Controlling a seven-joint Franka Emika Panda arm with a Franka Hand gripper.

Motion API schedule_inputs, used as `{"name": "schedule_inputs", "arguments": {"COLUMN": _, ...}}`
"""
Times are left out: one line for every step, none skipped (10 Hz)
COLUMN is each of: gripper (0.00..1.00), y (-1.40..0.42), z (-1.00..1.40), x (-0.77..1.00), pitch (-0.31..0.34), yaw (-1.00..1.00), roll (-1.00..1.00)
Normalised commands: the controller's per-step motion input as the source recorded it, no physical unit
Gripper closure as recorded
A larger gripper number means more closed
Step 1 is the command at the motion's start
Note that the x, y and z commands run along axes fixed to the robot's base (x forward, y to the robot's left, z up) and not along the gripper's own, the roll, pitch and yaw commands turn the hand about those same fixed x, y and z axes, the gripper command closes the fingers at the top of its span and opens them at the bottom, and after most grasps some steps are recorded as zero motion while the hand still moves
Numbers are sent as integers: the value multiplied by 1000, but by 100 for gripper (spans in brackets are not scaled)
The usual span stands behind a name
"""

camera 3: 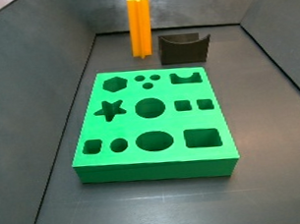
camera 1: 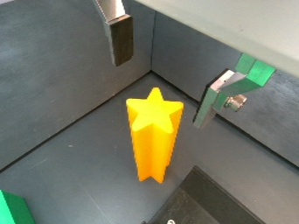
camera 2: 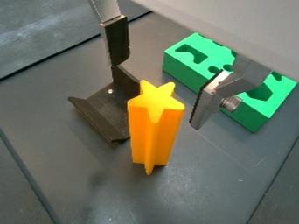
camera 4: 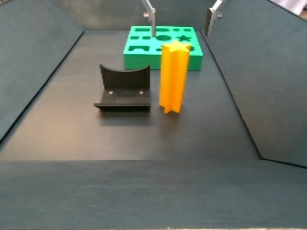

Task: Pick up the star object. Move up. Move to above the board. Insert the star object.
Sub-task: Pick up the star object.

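Observation:
The star object [camera 1: 153, 131] [camera 2: 152, 127] stands upright on the dark floor, a tall orange prism with a star-shaped top, also seen in both side views [camera 3: 140, 26] [camera 4: 177, 76]. My gripper [camera 1: 170, 70] [camera 2: 163, 72] [camera 4: 182, 11] hangs open above it. One finger [camera 2: 115, 44] and the other finger [camera 2: 211, 98] sit on either side of the star's top, clear of it, with nothing held. The green board [camera 3: 155, 166] [camera 4: 135, 59] [camera 2: 184, 63] with its shaped holes lies flat beyond the star. In a side view [camera 3: 140, 26] the gripper is out of frame.
The dark fixture [camera 2: 103, 112] [camera 4: 122, 88] [camera 3: 184, 47] stands right beside the star object. Dark grey walls [camera 3: 45, 84] [camera 4: 258, 81] close in the floor on both sides.

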Motion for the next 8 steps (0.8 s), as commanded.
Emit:
{"name": "schedule_inputs", "arguments": {"gripper": 0, "y": 0, "z": 0, "x": 0, "pitch": 0, "yaw": 3, "roll": 10}}
{"name": "schedule_inputs", "arguments": {"gripper": 0, "y": -146, "z": -66, "x": 311, "pitch": 84, "yaw": 334, "roll": 16}}
{"name": "schedule_inputs", "arguments": {"gripper": 0, "y": -111, "z": -86, "x": 351, "pitch": 103, "yaw": 529, "roll": -26}}
{"name": "schedule_inputs", "arguments": {"gripper": 0, "y": -126, "z": -97, "x": 329, "pitch": 84, "yaw": 657, "roll": -129}}
{"name": "schedule_inputs", "arguments": {"gripper": 0, "y": -171, "z": -120, "x": 331, "pitch": 63, "yaw": 700, "roll": -120}}
{"name": "schedule_inputs", "arguments": {"gripper": 0, "y": -60, "z": -211, "x": 280, "pitch": 40, "yaw": 720, "roll": -77}}
{"name": "schedule_inputs", "arguments": {"gripper": 0, "y": -34, "z": -211, "x": 257, "pitch": 37, "yaw": 711, "roll": -91}}
{"name": "schedule_inputs", "arguments": {"gripper": 0, "y": 0, "z": -177, "x": 206, "pitch": 23, "yaw": 691, "roll": -63}}
